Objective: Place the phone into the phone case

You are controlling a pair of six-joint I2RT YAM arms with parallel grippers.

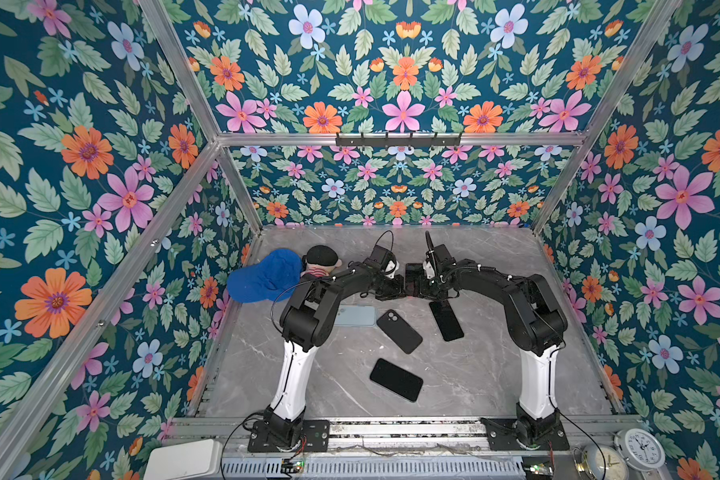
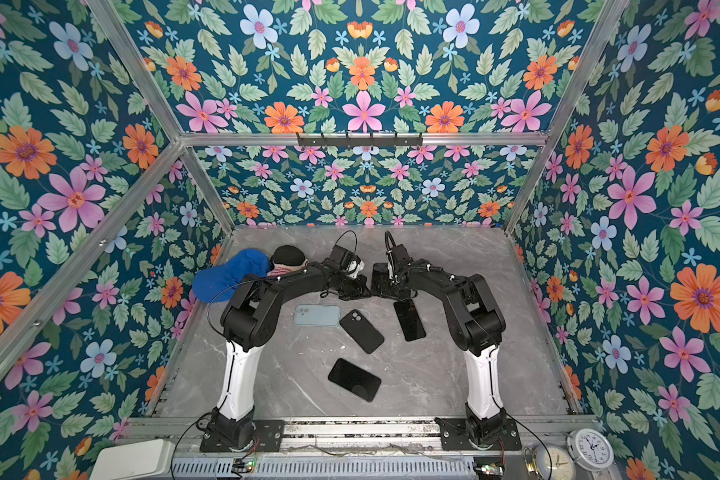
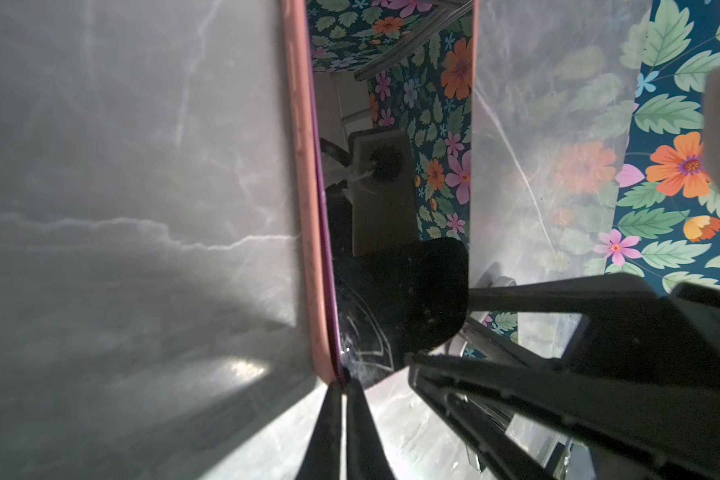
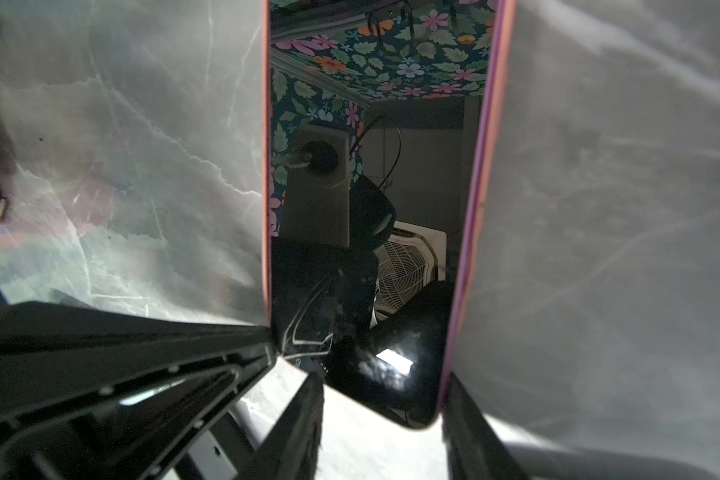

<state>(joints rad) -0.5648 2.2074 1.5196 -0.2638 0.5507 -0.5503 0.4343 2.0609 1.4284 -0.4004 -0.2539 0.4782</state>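
A phone (image 1: 413,277) with a glossy black screen and a purple rim sits in a pink phone case (image 3: 304,208), between my two grippers at the back middle of the table. In the left wrist view the phone's screen (image 3: 391,199) lies beside the case's pink rim. My left gripper (image 3: 344,384) is shut on the case's edge at one corner; in a top view it (image 1: 400,290) is just left of the phone. My right gripper (image 4: 383,380) has its fingers apart astride the phone's (image 4: 371,232) other corner, one finger along the case's side (image 4: 484,183). Whether they clamp it is unclear.
On the grey marble table lie a light blue case (image 1: 355,316), a black phone back up (image 1: 399,331) and two black phones screen up (image 1: 446,321) (image 1: 395,379). A blue cap (image 1: 265,276) and a doll in a black hat (image 1: 321,262) sit at the back left.
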